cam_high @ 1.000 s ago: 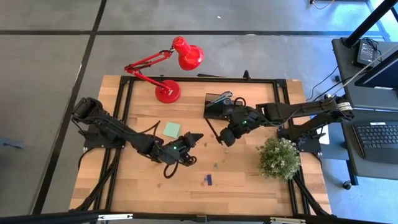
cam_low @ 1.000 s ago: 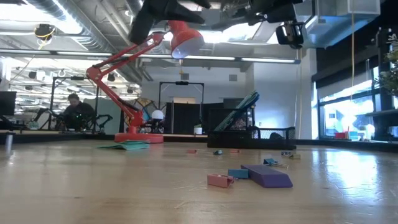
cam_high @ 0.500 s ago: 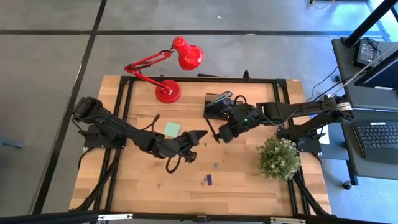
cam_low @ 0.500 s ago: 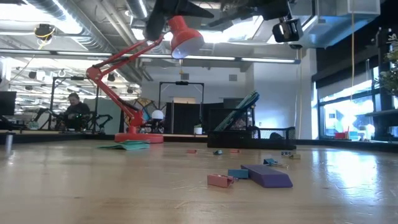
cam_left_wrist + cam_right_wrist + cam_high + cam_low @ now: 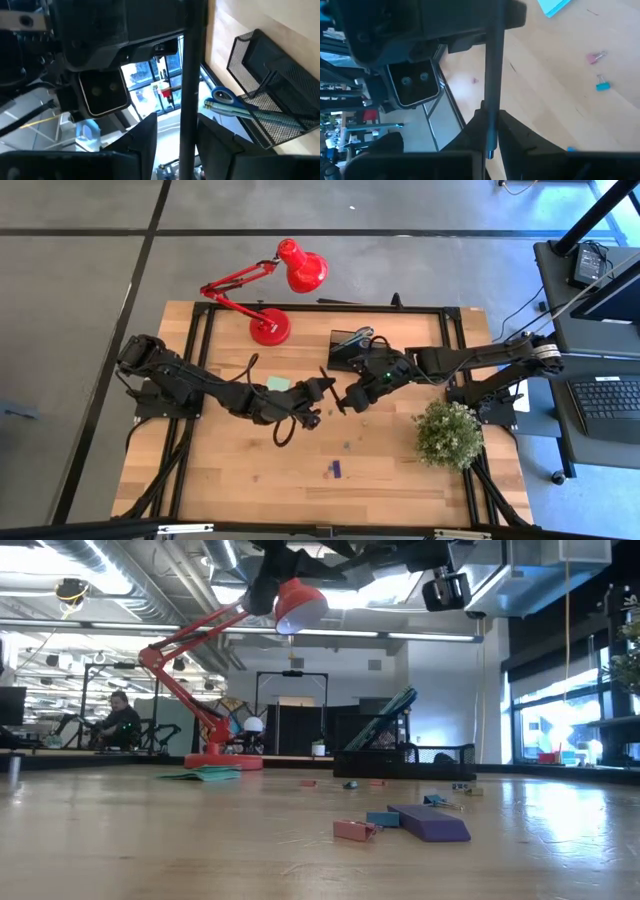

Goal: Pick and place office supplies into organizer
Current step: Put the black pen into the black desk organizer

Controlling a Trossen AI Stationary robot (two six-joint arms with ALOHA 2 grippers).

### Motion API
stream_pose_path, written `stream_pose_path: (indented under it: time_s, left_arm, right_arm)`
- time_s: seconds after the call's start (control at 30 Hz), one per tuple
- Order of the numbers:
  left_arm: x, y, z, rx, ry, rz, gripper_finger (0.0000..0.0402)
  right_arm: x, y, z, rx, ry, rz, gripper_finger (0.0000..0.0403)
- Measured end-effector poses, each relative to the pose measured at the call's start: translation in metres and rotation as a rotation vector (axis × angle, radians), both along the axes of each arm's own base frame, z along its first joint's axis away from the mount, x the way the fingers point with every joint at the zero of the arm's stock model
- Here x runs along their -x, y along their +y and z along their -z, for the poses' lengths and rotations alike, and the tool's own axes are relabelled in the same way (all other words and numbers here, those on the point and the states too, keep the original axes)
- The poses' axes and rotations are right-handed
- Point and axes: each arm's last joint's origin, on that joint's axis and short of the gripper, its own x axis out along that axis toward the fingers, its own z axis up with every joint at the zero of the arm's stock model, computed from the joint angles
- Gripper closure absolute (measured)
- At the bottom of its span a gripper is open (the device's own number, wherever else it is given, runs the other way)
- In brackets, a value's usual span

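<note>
Just in front of the organizer (image 5: 350,349), the right gripper (image 5: 340,402) is clamped on a black pen (image 5: 492,80). The left gripper (image 5: 328,383) meets it there, fingers (image 5: 142,145) parted around that pen. Blue-handled scissors (image 5: 231,101) sit in the organizer.

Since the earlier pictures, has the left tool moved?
Yes. In the high view the left tool has moved right and toward the organizer, away from the table's near edge.
</note>
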Motion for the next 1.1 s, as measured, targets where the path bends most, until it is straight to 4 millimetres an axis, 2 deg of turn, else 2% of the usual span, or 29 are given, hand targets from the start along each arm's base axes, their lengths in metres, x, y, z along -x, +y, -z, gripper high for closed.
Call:
stream_pose_path:
  time_s: [0.3,0.67,0.83,0.97,1.1]
  left_arm:
    - [0.001,-0.003,0.000,0.054,-0.036,-0.026,0.0287]
    - [0.005,-0.010,0.004,0.038,0.006,-0.026,0.0371]
    - [0.005,-0.010,0.004,0.049,-0.007,-0.049,0.0376]
    - [0.006,-0.010,0.004,0.056,-0.015,-0.055,0.0375]
    - [0.006,-0.010,0.004,0.072,-0.025,-0.055,0.0376]
  right_arm:
    - [0.000,0.000,0.000,0.019,-0.006,-0.017,0.0367]
    - [0.000,0.000,0.001,0.024,-0.005,-0.020,0.0367]
    - [-0.001,0.000,0.000,0.059,-0.026,-0.047,0.0366]
    - [-0.001,0.001,-0.001,0.099,-0.064,-0.097,0.0342]
    - [-0.002,0.002,-0.002,0.107,-0.084,-0.139,0.0289]
